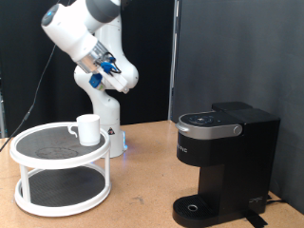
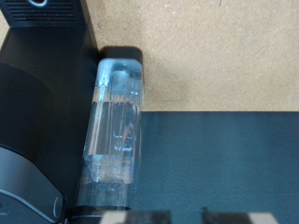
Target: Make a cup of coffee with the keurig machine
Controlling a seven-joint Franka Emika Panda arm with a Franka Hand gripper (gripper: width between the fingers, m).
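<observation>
The white cup stands upright on the top tier of a white two-tier round stand at the exterior view's left. The black keurig machine stands at the exterior view's right with its lid down and nothing on its round drip tray. My gripper is high up at the exterior view's top left, above the stand, far from both, and holds nothing. The wrist view shows the machine's black body and its clear water tank from above. Only slivers of my fingertips show there, set apart.
The arm's white base stands just behind the stand. A black curtain hangs at the back. The wooden table shows between the stand and the machine, and also in the wrist view.
</observation>
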